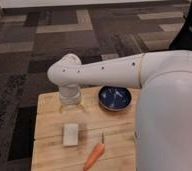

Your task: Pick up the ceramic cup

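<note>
My white arm reaches in from the right across the wooden table (49,117). The gripper (69,102) hangs straight down from the rounded wrist at the table's back left, well above the table top. The ceramic cup does not show as a separate shape. It is hidden under or behind the gripper, where only a pale, rounded mass is visible.
A wide dark blue bowl (114,98) stands at the back of the table, right of the gripper. A flat white block (70,134) lies in front of the gripper. An orange carrot (94,156) lies near the front edge. My arm's bulk covers the table's right side.
</note>
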